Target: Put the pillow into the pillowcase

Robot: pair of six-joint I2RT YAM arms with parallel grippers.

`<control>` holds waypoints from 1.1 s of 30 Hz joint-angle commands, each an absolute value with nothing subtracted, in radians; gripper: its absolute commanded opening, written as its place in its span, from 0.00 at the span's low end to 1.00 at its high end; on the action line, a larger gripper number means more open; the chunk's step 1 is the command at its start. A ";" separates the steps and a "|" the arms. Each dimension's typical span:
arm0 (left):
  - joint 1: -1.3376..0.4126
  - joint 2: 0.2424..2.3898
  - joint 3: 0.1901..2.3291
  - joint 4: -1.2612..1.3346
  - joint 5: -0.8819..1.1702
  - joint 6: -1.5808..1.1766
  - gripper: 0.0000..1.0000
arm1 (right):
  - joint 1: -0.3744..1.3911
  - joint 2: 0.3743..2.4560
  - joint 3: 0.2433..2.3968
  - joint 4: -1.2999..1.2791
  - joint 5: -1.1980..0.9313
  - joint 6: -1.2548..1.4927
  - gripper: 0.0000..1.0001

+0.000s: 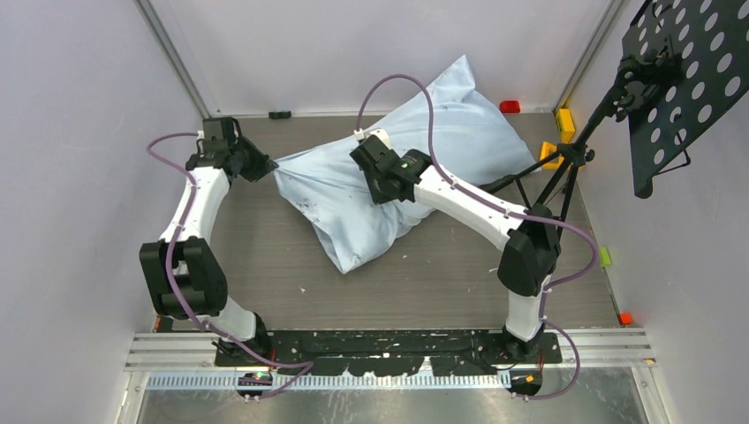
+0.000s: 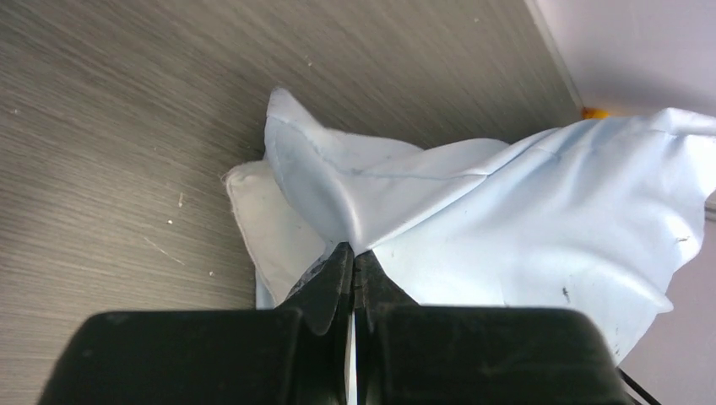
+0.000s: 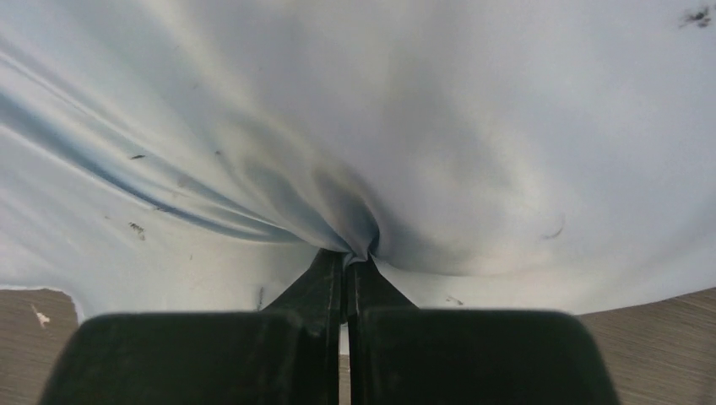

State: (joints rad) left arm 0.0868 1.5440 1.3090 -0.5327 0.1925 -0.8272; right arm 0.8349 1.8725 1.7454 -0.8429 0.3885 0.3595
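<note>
The light blue pillowcase (image 1: 450, 132) lies plump and wrinkled across the middle and back of the table, one corner up against the back wall. My left gripper (image 1: 268, 166) is shut on its left edge; in the left wrist view the gripper (image 2: 355, 251) pinches a fold of the blue cloth (image 2: 523, 211). A whiter corner, probably the pillow (image 2: 257, 215), pokes out beneath that fold; the rest of it is hidden. My right gripper (image 1: 380, 188) is shut on a bunched tuck of the pillowcase (image 3: 473, 126) on its top middle, as the right wrist view (image 3: 348, 256) shows.
A black tripod (image 1: 565, 163) with a perforated black plate (image 1: 689, 79) stands at the right. Yellow blocks (image 1: 565, 124) and a red block (image 1: 510, 106) sit at the back right. Grey walls close in on three sides.
</note>
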 commanded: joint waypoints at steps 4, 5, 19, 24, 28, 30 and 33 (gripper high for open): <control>0.142 1.588 1.214 -0.526 0.195 -0.815 0.00 | 0.948 1.869 1.917 -0.934 0.459 0.316 0.26; 0.148 1.591 1.214 -0.540 0.194 -0.809 0.00 | 0.970 1.878 1.945 -0.939 0.464 0.310 0.33; 0.169 1.532 1.157 -0.553 0.192 -0.784 0.43 | 1.215 2.200 2.283 -0.906 0.609 0.078 0.69; 0.208 1.515 1.129 -0.565 0.179 -0.792 0.67 | 1.239 2.298 2.253 -0.830 0.740 0.008 0.72; 0.259 1.494 1.083 -0.547 0.185 -0.809 0.77 | 1.264 2.333 2.166 -0.715 0.848 -0.102 0.76; 0.277 1.488 1.060 -0.532 0.199 -0.819 0.80 | 1.269 2.366 2.150 -0.674 0.895 -0.142 0.78; 0.287 1.489 1.046 -0.524 0.216 -0.825 0.81 | 1.269 2.423 2.142 -0.632 0.968 -0.201 0.81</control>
